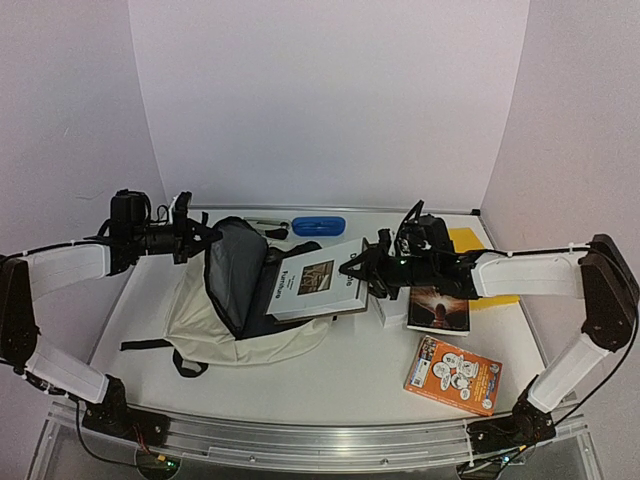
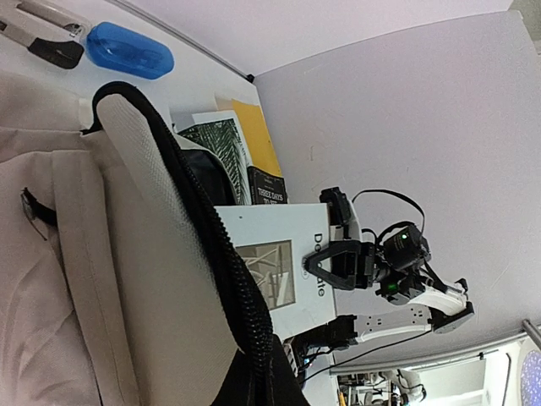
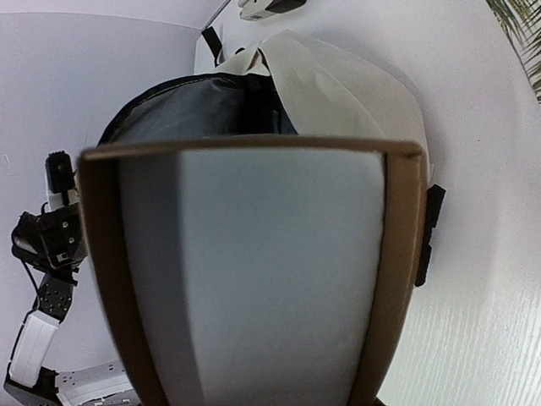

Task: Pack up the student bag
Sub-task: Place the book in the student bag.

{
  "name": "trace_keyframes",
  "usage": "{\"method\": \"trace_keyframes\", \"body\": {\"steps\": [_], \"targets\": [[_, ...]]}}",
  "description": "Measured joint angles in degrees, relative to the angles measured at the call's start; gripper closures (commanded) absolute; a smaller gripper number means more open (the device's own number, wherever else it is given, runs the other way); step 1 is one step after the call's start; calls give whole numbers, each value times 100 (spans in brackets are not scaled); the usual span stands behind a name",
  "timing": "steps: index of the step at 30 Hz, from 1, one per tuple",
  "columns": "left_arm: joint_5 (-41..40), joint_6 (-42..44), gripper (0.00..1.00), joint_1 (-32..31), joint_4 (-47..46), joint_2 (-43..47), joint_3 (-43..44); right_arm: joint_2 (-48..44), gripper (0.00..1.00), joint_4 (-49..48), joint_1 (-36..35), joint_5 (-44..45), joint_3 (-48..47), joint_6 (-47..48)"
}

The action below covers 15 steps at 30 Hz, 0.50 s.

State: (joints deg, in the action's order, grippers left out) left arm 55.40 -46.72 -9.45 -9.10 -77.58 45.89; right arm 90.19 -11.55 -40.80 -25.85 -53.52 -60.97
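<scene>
The student bag (image 1: pixel 225 325) is a cream backpack lying open on the table, and its dark grey lining (image 1: pixel 236 272) shows. My left gripper (image 1: pixel 203 239) is shut on the bag's black zipper rim (image 2: pixel 221 254) and holds the opening up. My right gripper (image 1: pixel 352 266) is shut on a large white book (image 1: pixel 320 280) with a brown picture on its cover. It holds the book at the bag's mouth with the far end over the opening. In the right wrist view the book (image 3: pixel 254 271) fills the frame and hides the fingers, with the bag (image 3: pixel 338 85) behind it.
A blue case (image 1: pixel 318 225) and a stapler (image 1: pixel 265 228) lie behind the bag. A yellow folder (image 1: pixel 470 240), a dark book (image 1: pixel 438 310), a white box (image 1: pixel 392 312) and an orange book (image 1: pixel 452 375) lie on the right side.
</scene>
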Motion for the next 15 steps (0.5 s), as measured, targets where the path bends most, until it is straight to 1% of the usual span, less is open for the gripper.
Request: {"method": "trace_keyframes", "body": {"steps": [5,10,11,15], "targets": [[68,9,100,-92,-116,28,186,415,70,-210,0,-96,-149,-72],[186,31,100,-216,-153,24,407,704,70,-769,0,-271,-177,-380],[249,28,100,-267,-166,-7,535,852,70,-1016,0,-354,-221,-498],[326,26,100,-400,-258,-118,817,1248,70,-1296,-7,-455,-514,-645]]}}
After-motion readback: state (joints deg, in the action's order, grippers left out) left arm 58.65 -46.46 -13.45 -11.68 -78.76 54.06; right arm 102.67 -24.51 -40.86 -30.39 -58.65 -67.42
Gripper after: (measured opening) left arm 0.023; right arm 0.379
